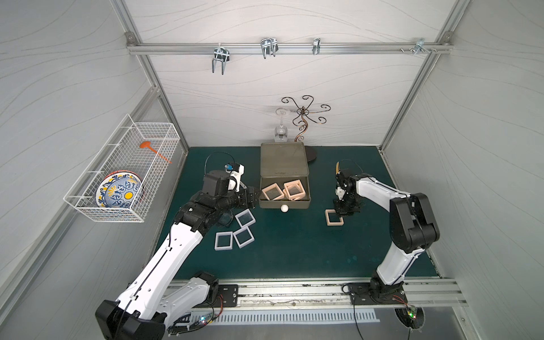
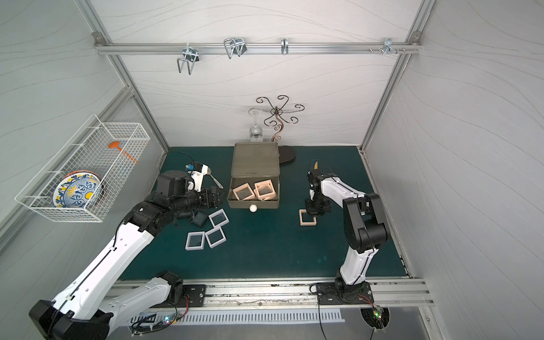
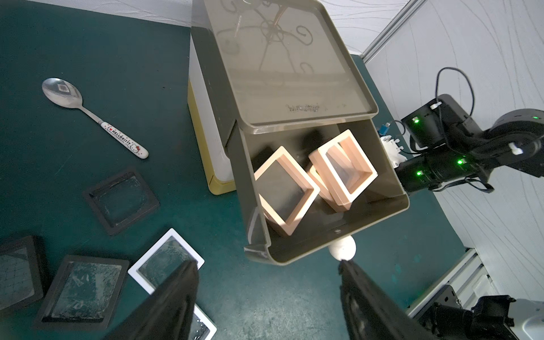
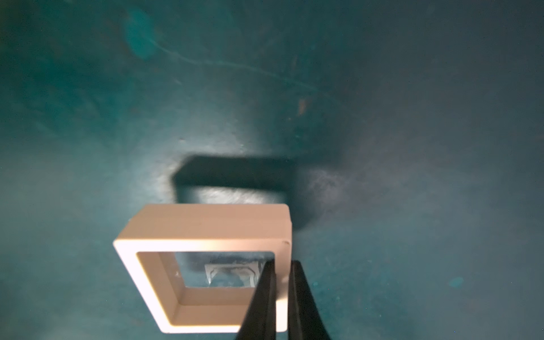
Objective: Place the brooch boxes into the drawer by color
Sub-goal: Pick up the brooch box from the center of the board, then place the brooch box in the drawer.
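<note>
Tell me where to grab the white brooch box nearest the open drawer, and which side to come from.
Probably from straight above: the white brooch box lies flat, window up. Pinch the frame rail on its side toward the drawer, one finger outside, one in the window recess; a black box and another white box crowd its other sides.

Patterned plate (image 1: pixel 119 191) and orange tool (image 1: pixel 145 144) in wire basket (image 1: pixel 123 160); wine glass (image 1: pixel 281 134) beside scrolled metal stand (image 1: pixel 300 111); spoon (image 3: pixel 63 91).
</note>
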Robot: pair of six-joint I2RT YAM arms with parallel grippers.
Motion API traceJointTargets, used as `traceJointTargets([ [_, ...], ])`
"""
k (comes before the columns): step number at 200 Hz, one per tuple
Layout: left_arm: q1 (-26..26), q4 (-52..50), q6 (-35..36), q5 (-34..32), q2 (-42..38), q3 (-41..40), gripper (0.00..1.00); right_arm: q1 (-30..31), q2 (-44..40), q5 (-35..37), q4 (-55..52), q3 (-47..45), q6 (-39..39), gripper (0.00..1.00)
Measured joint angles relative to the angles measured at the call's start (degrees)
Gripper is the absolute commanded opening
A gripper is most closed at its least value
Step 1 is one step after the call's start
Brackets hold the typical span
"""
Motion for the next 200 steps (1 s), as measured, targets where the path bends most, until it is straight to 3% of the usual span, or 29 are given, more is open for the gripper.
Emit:
traceJointTargets([
  [63,0.0,-0.3,0.0,-1.8,-0.4,0.0,0.8,-2.5,-19.9,-5.3,5.6,4.2,4.2,0.0],
  [90,0.0,-0.6,0.0,-2.8,-0.4,0.0,0.8,1.0,-23.9,-8.0,7.8,11.8,5.9,0.0],
  [149,0.4,-1.7,0.0,-7.1,-1.0,0.0,0.8,18.7,-13.8,-11.0,8.2,30.1,7.2,0.0],
  [200,1.9,-3.9,-0.5,-12.1,-1.2,0.0,0.8,27.4,0.3,-8.9,3.2,39.8,8.5,0.0],
])
